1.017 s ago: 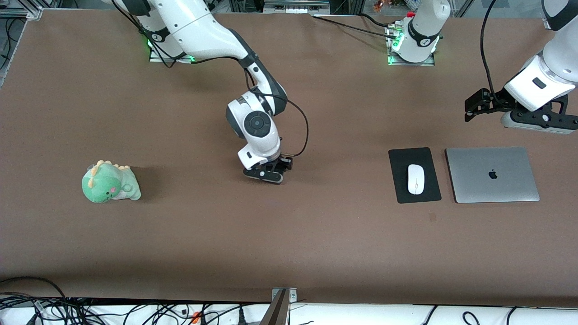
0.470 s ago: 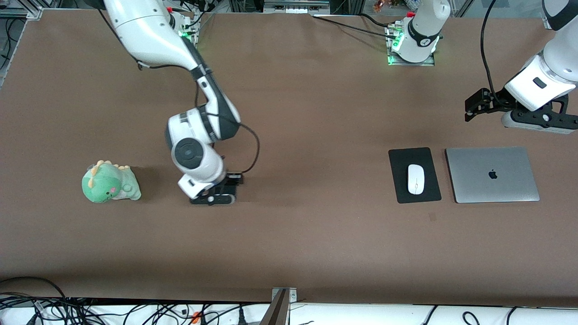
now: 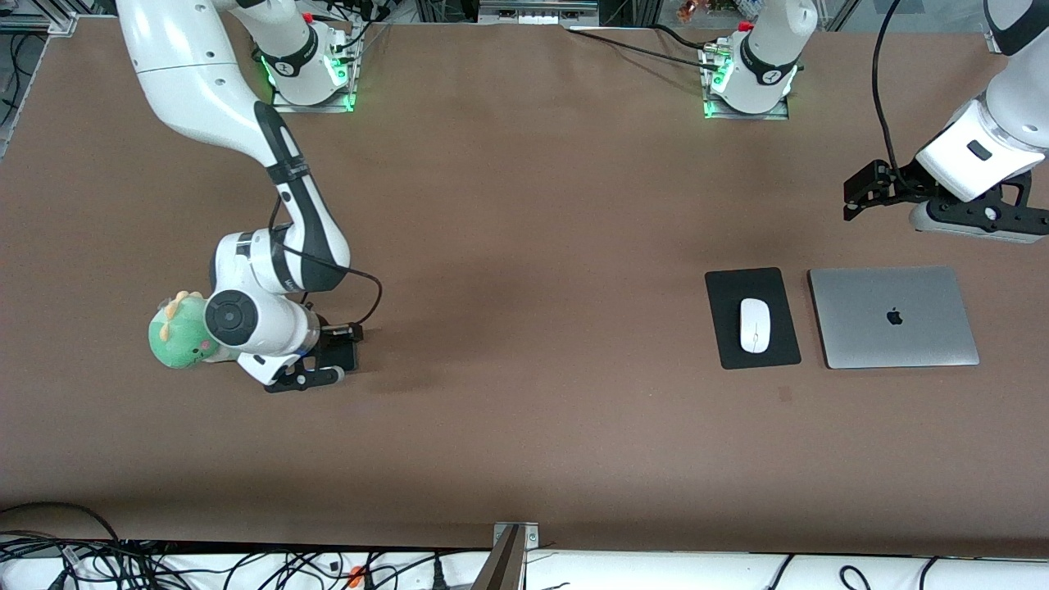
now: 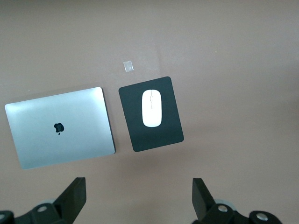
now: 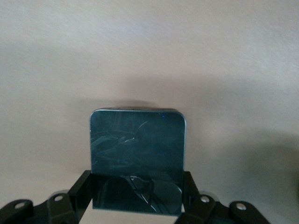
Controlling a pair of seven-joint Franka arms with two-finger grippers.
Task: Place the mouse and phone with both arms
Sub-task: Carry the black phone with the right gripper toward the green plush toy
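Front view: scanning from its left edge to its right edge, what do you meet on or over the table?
Green dinosaur plush → right gripper holding the phone → black mouse pad with the mouse on it → closed laptop → left gripper.

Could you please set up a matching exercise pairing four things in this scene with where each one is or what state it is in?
Things:
1. mouse
2. phone
3. laptop
4. left hand

Places or states:
A. closed, beside the black pad, toward the left arm's end of the table
B. open, above the laptop and the pad
C. gripped in the right hand, beside the green plush dinosaur
D. lying on the black pad

Pairs: 1-D, 2-C, 3-A, 4-B
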